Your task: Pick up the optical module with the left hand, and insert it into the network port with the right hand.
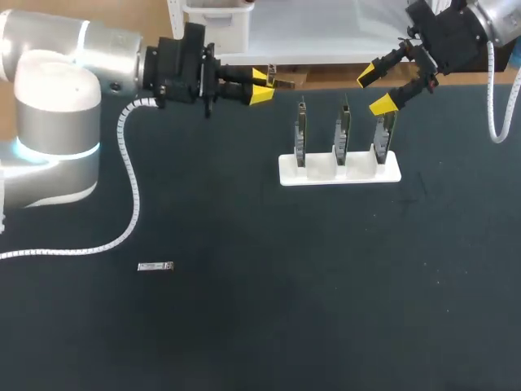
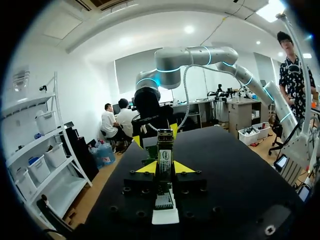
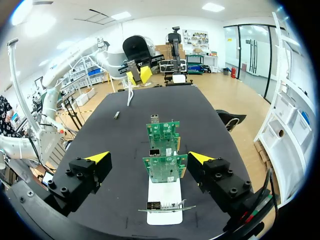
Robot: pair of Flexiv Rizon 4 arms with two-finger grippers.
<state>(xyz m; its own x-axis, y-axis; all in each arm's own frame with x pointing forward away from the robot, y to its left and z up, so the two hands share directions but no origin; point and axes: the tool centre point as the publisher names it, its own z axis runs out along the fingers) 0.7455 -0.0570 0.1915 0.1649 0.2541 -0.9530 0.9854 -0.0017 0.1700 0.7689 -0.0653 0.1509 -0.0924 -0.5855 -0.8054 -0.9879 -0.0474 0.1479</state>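
1. black tabletop (image 1: 326,326) carried one white stand, three network cards and one loose optical module; two grippers hung over it, one of them gripping another module.
2. left gripper (image 1: 262,85) hung by the table's far edge, left of the cards. its yellow tips were pinched on one optical module (image 1: 282,82), which stuck up above the fingers.
3. right gripper (image 1: 377,90) came in from the far right corner with its fingers spread wide apart. its lower yellow tip was just beside the top of the rightmost card.
4. three green network cards (image 1: 343,130) stood on edge in a row, slotted into the white stand (image 1: 339,173) in the far half of the table.
5. one small metal network port (image 3: 155,152) showed on the middle card in the right wrist view, ahead of the spread fingers.
6. second optical module (image 1: 155,266) lay flat on the table at the near left, well apart from the stand and both grippers.
7. widest stretch of dark surface lay on the near side of the stand, reaching to the near and right edges.
8. white coiled cable (image 1: 130,195) trailed from the left arm down across the table's left side, between the arm's base and the loose module.
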